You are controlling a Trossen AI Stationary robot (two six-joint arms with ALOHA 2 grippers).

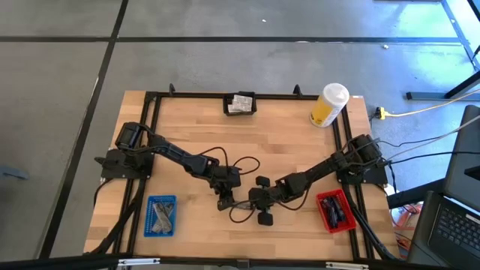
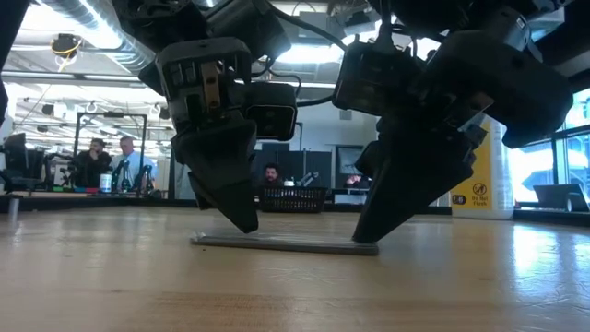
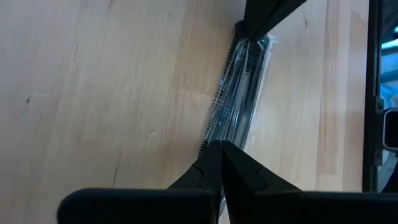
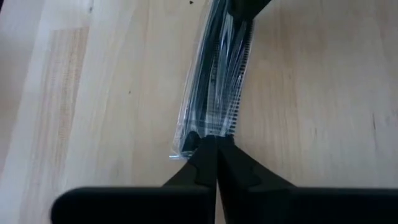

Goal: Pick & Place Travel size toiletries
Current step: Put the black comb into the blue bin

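A slim flat grey stick in clear wrap [image 2: 286, 243] lies flat on the wooden table near its front middle, also visible from above [image 1: 240, 204]. My left gripper [image 2: 247, 224] is shut on top of it a little in from its left end. My right gripper [image 2: 365, 240] is shut at its right end. In the left wrist view the stick [image 3: 239, 93] runs away from my left gripper [image 3: 219, 146] toward the other arm. In the right wrist view the stick [image 4: 214, 81] runs away from my right gripper [image 4: 214, 142]. My left gripper sets its shut fingertips [image 3: 208, 158] on the stick near its left end [image 3: 217, 134], slanting down from the left. The fingers lie along the stick, which stays flat on the table. Whether any wrap is pinched, I cannot tell. My right gripper is shut on the stick's right end [image 4: 199, 134], at the edge of the clear wrap, slanting down from the right. The fingers lie along the stick. The stick lies flat on the table; the fingertips hide how much wrap is caught.
A blue tray [image 1: 160, 215] with grey sticks sits front left, and a red tray [image 1: 334, 211] with dark tubes front right. A black basket [image 1: 241, 104] of sachets stands at the far edge, a yellow container [image 1: 328, 106] far right. People sit in the room beyond.
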